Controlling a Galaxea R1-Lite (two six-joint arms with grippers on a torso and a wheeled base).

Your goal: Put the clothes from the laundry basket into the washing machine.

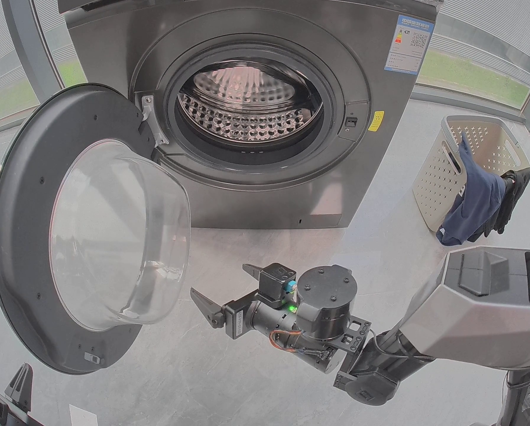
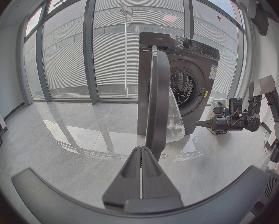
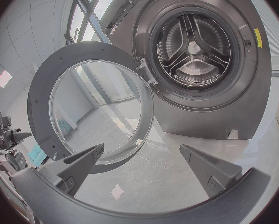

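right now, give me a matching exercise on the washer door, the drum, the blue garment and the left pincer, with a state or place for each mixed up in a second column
Column one:
1. washer door
2. drum
3. blue garment
4. left pincer

Column two:
a. shut, holding nothing
b. draped over the rim of the basket
c. swung wide open
d. empty, bare metal inside

Pairs: 1-c, 2-d, 3-b, 4-a

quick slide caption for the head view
Right gripper open before the washing machine, its door swung wide; clothes hang over the laundry basket rim.
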